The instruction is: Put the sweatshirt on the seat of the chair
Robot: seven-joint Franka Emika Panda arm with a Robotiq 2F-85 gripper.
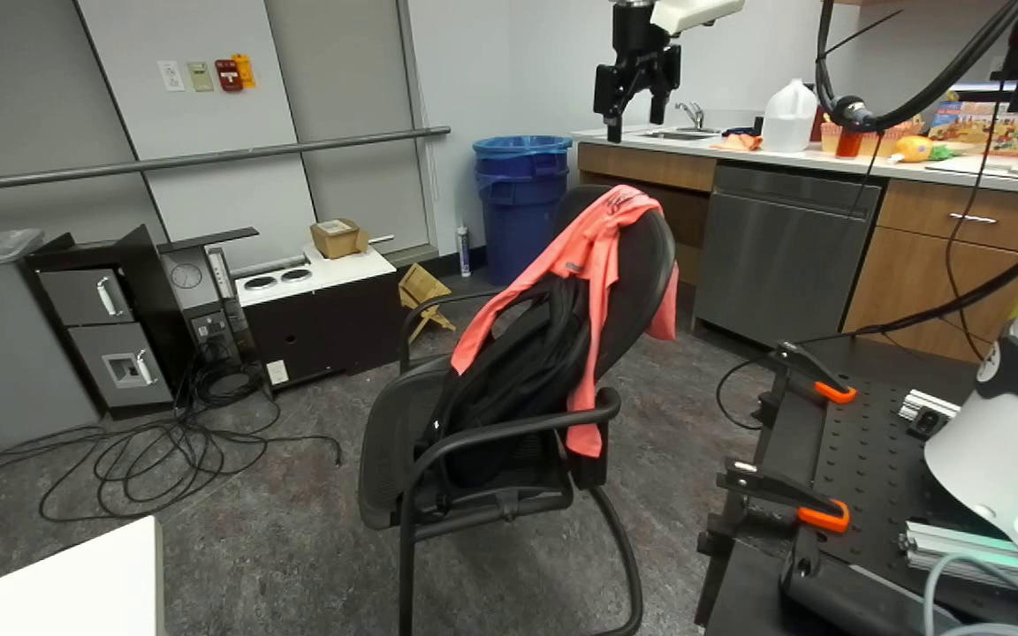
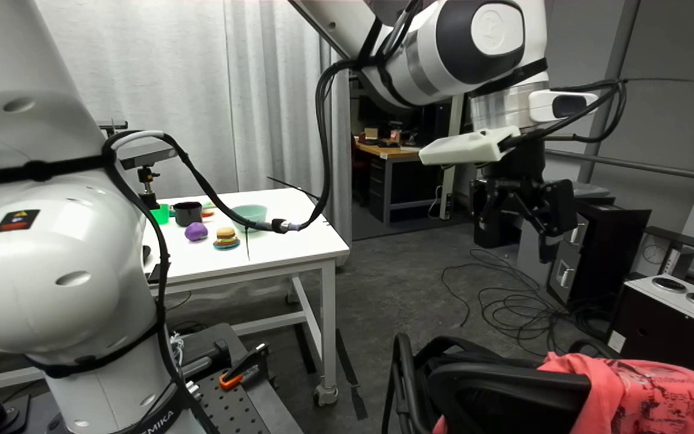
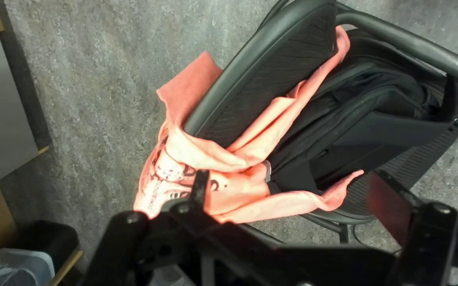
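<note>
The coral-pink sweatshirt (image 1: 597, 234) with dark print hangs over the top of the black chair's backrest. One sleeve crosses towards the armrest and another part hangs down the side. It also shows in an exterior view (image 2: 663, 392) and in the wrist view (image 3: 245, 190). The chair (image 1: 390, 433) has a mesh seat, partly covered by a black backpack (image 1: 518, 380); the backpack leans against the backrest. My gripper (image 1: 636, 126) is open and empty, above the backrest and apart from the sweatshirt. In the wrist view its fingers (image 3: 292, 178) stand wide apart over the sweatshirt.
The black robot bench (image 1: 862, 442) with orange-tipped clamps stands beside the chair. A counter (image 1: 862, 163) with a sink and a blue bin (image 1: 522, 212) stand behind. Cables (image 1: 182, 450) lie on the floor near a toy stove (image 1: 323, 300). A white table (image 2: 299, 247) holds toys.
</note>
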